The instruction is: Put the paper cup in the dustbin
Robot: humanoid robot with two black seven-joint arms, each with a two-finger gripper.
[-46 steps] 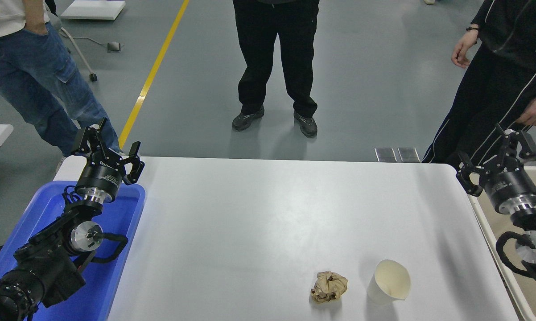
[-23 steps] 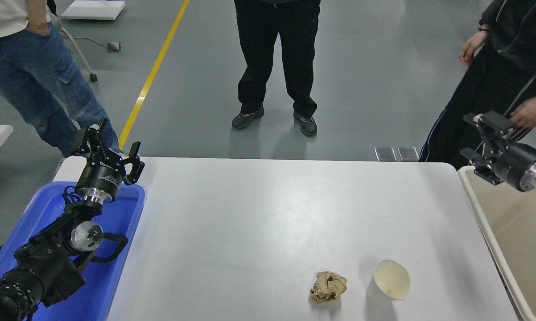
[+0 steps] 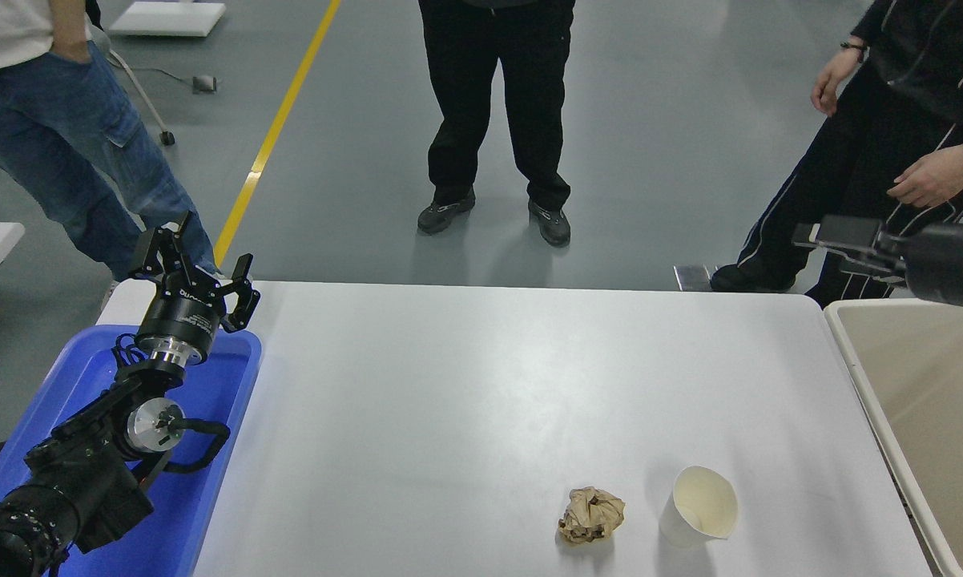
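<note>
The paper cup (image 3: 699, 506), white with a cream inside, stands tilted on the white table (image 3: 481, 377) near its front right. The dustbin (image 3: 860, 377), beige with a pale rim, stands off the table's right edge. My right gripper (image 3: 828, 240) comes in from the right edge, high above the table's far right corner. It points left, is open and empty, and is far from the cup. My left gripper (image 3: 201, 255) is open and empty, parked at the left over the blue tray (image 3: 209, 449).
A crumpled brown paper ball (image 3: 591, 515) lies just left of the cup. Three people stand at the far side; the hand (image 3: 926, 176) of the one at the right is close above my right gripper.
My right arm has lifted and drawn back to the right edge, and its gripper has turned to point left. The dustbin's inside now shows. The person at the right shifted.
</note>
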